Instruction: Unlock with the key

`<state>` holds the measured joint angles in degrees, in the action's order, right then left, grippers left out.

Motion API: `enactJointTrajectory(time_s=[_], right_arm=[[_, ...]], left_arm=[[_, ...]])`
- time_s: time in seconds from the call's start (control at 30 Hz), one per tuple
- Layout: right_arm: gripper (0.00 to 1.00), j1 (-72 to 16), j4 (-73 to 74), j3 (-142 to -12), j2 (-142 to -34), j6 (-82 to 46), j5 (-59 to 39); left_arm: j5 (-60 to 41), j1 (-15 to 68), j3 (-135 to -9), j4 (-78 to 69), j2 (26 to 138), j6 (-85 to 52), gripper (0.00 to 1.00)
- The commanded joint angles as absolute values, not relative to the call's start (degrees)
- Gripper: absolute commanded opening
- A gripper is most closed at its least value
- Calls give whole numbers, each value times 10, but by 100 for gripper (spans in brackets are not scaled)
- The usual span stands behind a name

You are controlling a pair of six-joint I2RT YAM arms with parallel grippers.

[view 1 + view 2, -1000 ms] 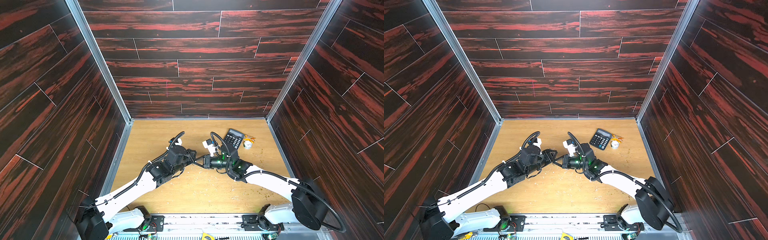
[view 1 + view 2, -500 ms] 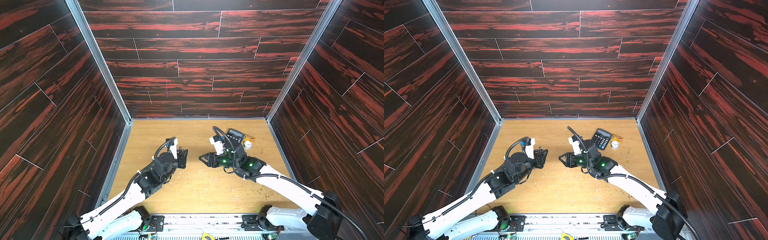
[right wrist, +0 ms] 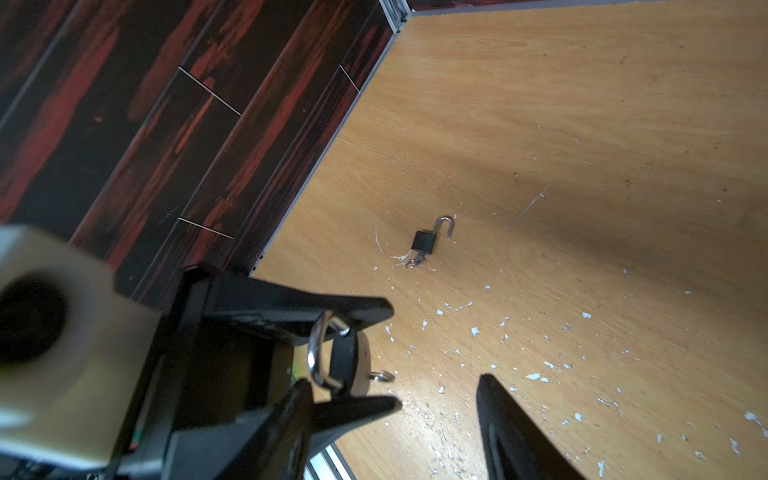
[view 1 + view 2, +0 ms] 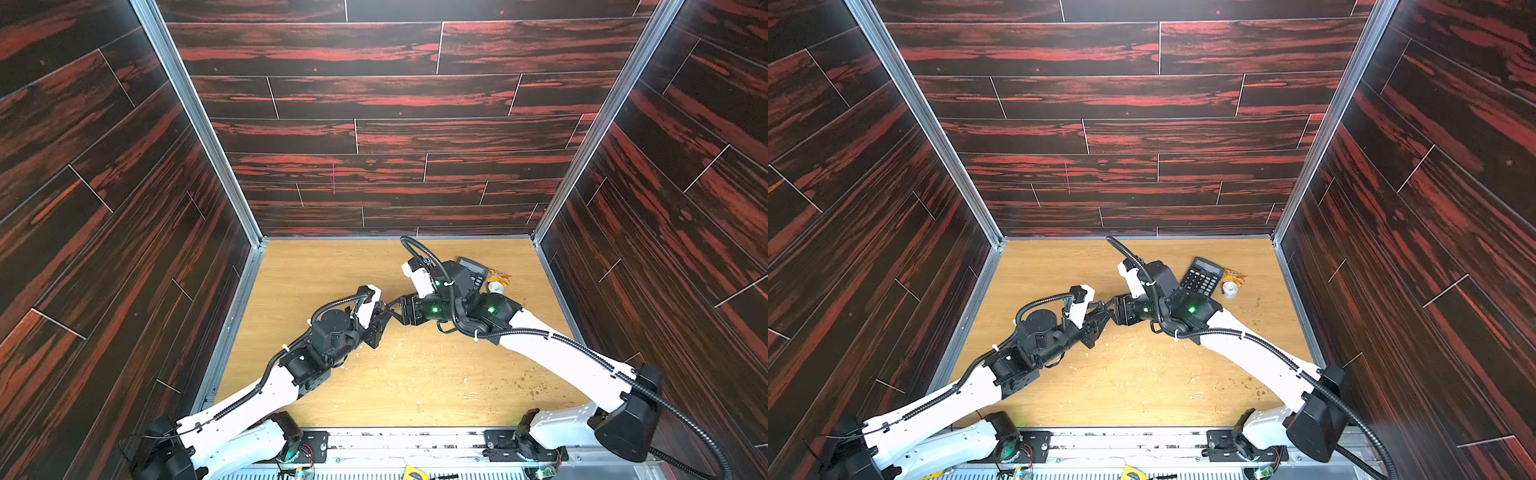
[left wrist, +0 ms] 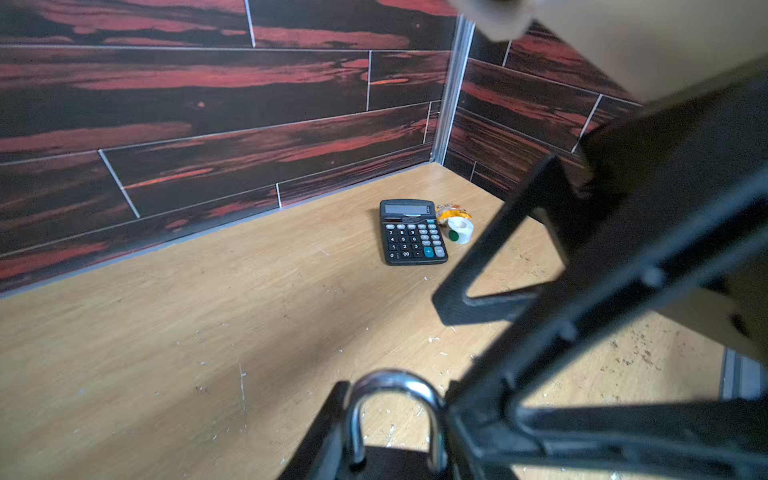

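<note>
Dark, red-streaked wall panels (image 4: 374, 137) box in the pale wood table (image 4: 415, 386) I'm working over. The only writing I can read is on the calculator (image 5: 412, 232) in the left wrist view: key digits, with 0 and 00 in the bottom row. A white roll (image 5: 460, 229) and an orange wrapper (image 5: 453, 210) sit just beside it.

In both top views the left gripper (image 4: 380, 322) and right gripper (image 4: 395, 309) come nearly tip to tip mid-table (too dark there to make out a lock). The wrist views settle it. The left gripper's fingers are clamped on a padlock (image 3: 344, 357), its steel shackle poking out and a small ring (image 3: 383, 376) just beside its body. The right gripper's fingers stand apart, close by.

Only the right wrist view shows a 2nd padlock (image 3: 424, 241) lying on the table, shackle swung open, key (image 3: 415, 261) at its base.
</note>
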<state>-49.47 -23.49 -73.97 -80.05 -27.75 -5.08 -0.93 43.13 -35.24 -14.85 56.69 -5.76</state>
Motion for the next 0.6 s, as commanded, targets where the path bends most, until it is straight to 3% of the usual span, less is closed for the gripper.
enactJointTrajectory(time_s=[0.0, 0.57], right_arm=[[65, -496, -261, -768, -819, -265, -32], [67, -486, -384, -851, -880, -241, 37]], left_arm=[[-45, 432, -347, -199, 562, -24, 0], [-56, 432, -342, -190, 555, -2, 0]])
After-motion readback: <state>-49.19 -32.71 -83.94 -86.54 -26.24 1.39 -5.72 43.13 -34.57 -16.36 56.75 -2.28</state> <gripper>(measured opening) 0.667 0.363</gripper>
